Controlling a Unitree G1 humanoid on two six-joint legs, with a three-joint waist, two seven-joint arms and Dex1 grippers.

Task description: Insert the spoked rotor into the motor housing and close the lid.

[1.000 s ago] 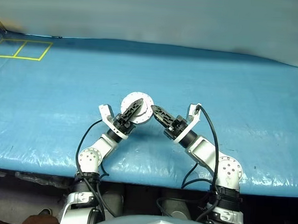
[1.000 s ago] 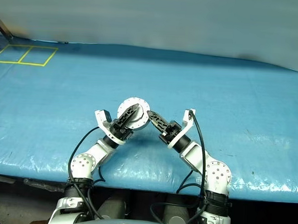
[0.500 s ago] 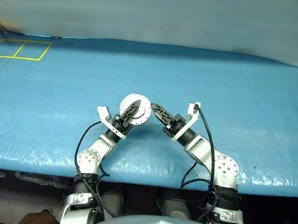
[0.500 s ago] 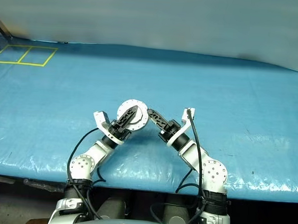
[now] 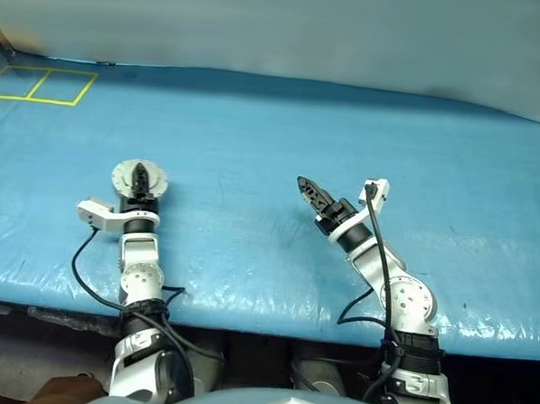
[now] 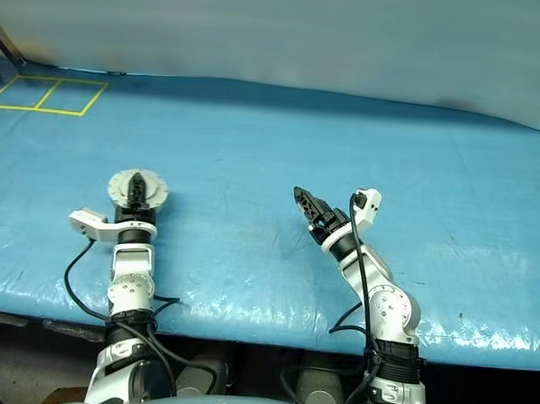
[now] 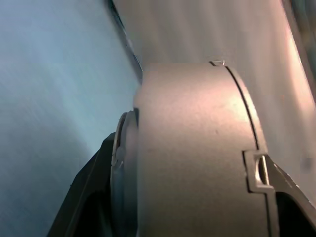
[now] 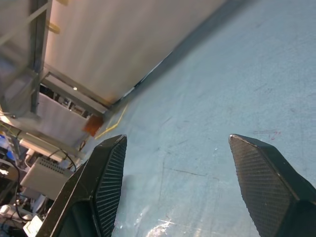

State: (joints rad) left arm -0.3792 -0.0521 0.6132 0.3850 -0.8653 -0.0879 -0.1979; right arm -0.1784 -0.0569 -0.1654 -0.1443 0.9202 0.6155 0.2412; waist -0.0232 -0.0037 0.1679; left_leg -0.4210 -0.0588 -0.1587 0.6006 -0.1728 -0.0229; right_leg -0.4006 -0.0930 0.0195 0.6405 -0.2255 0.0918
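In the left eye view, we are looking down over a tabletop [image 5: 283, 121] covered in a blue sheet. The left end effector [image 5: 140, 179] is reaching out over the left part of it, and its black fingers are clamping the motor housing [image 5: 139, 178], a round silver case that is showing edge tabs around its rim. The housing is sitting well to the left of the right end effector [image 5: 309, 190] and well short of the yellow tape squares [image 5: 39, 85] in the far left corner of the tabletop. The right end effector is pointing forward and to the left, with nothing between its fingers. From this angle its fingers are overlapping, so we cannot tell their spread here.

In the right eye view, we are seeing the same layout: the housing [image 6: 137, 189] is pinched at the tip of the left arm, and the right arm is hanging apart from it over bare blue sheet.

In the left wrist view, we are looking along the housing's pale silver side wall [image 7: 197, 153], closed, with a thin seam curving across it and a small notch at one edge. A black finger [image 7: 84, 197] is pressing against one face of the housing, and another is showing at the opposite side.

In the right wrist view, the two black textured fingers [image 8: 106, 182] are standing spread wide apart, holding nothing, with blue sheet between them. Beyond the tabletop edge, a pale wall [image 8: 123, 39] and some shelving with equipment [image 8: 39, 163] are showing.
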